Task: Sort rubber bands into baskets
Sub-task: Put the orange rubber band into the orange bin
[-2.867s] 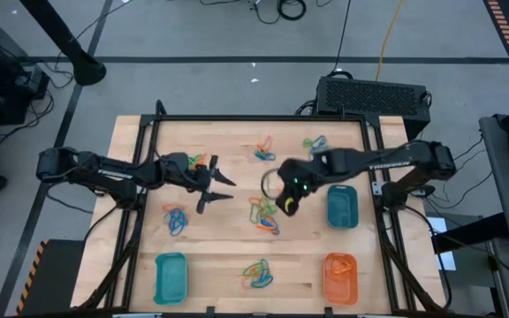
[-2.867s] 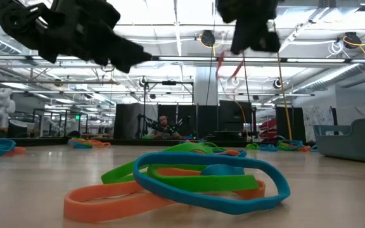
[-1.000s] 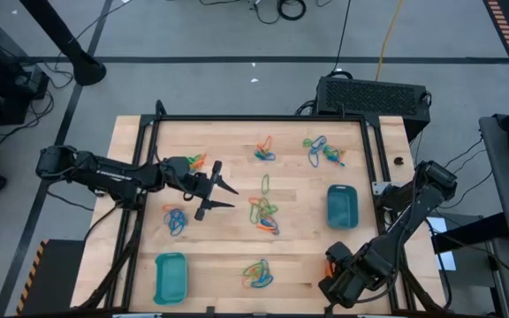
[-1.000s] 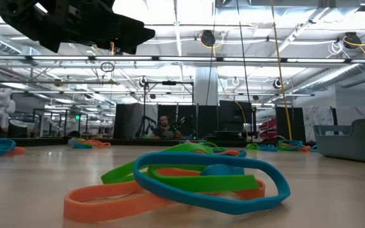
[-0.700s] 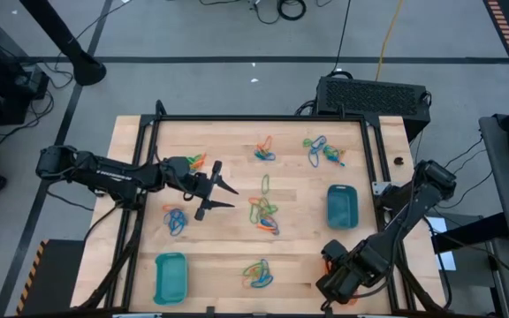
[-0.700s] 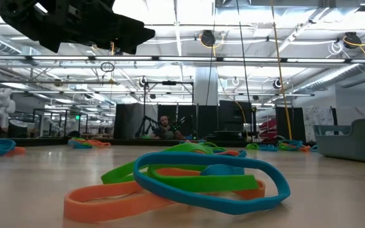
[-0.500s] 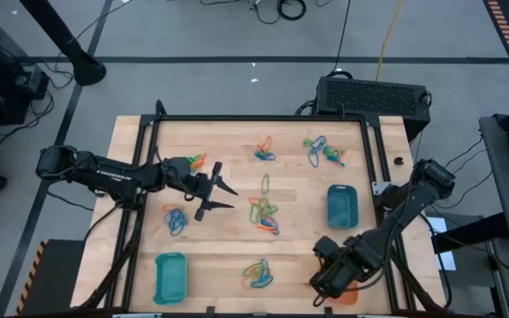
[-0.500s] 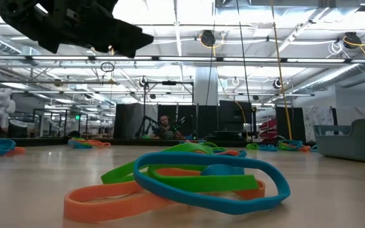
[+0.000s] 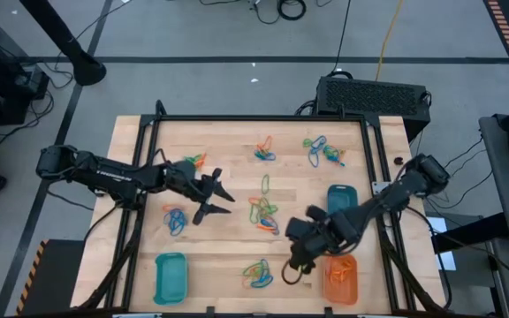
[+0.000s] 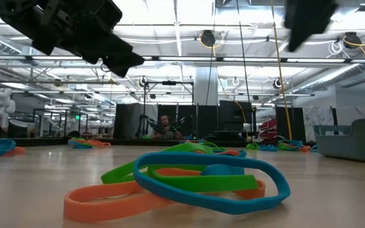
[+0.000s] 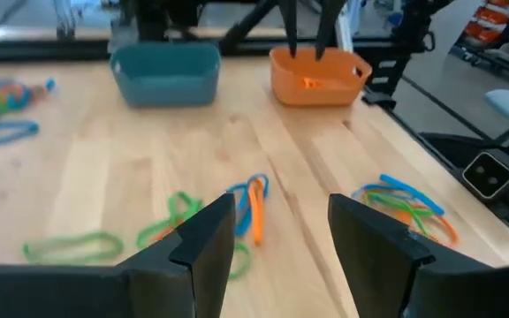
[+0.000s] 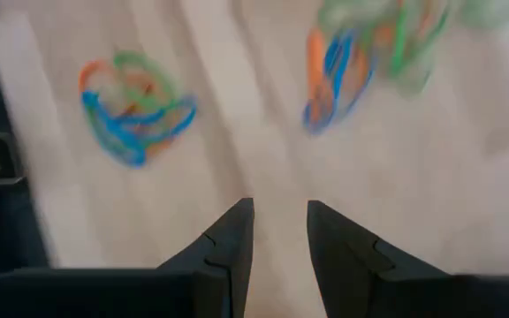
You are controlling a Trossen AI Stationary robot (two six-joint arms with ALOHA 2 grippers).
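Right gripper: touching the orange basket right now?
Apart. The high view shows the right gripper left of the orange basket, bare wood between them. In its wrist view the fingers are parted with nothing between.

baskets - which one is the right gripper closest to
The orange basket at the table's front right corner; the right gripper hangs just beside it, while both teal baskets sit farther off.

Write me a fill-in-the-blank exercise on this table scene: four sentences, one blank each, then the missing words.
1. The baskets on the table number ___, counting the orange basket.
2. The left gripper hangs over the table with its fingers ___.
3. The right gripper is nearest the ___ basket.
4. The teal basket at the left front corner holds ___ rubber bands.

Missing words: three; open; orange; no
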